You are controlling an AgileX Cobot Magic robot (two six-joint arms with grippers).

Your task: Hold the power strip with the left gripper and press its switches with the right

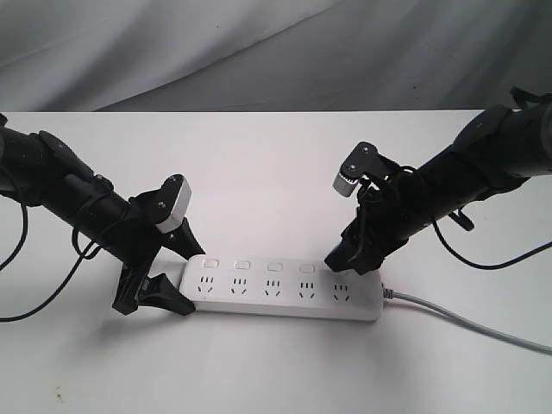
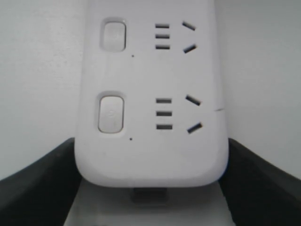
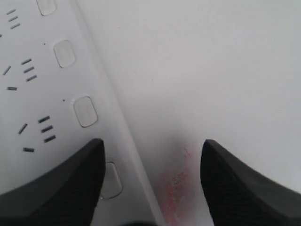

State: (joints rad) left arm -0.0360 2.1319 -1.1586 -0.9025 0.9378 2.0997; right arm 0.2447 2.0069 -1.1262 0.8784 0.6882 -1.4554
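Jaws of my left gripper (image 1: pixel 172 272) are clamped on both long sides of the power strip (image 1: pixel 285 289) at its rounded left end, lower centre of the exterior view. Right gripper (image 1: pixel 345 257) is spread wide at the strip's right end. One finger (image 3: pixel 56 188) lies over the strip and covers part of the last of the switches (image 1: pixel 274 266); the other hangs over bare table (image 1: pixel 276 164). Contact with that switch: cannot tell. Four switches show in the exterior view, the fifth is hidden behind my right gripper. Grey cord (image 1: pixel 466 317) runs to the lower right and is cut off at the frame edge. Reddish smudge (image 3: pixel 174 188) on the table between the right fingers. Grey cloth (image 1: pixel 259 52) fills the top.
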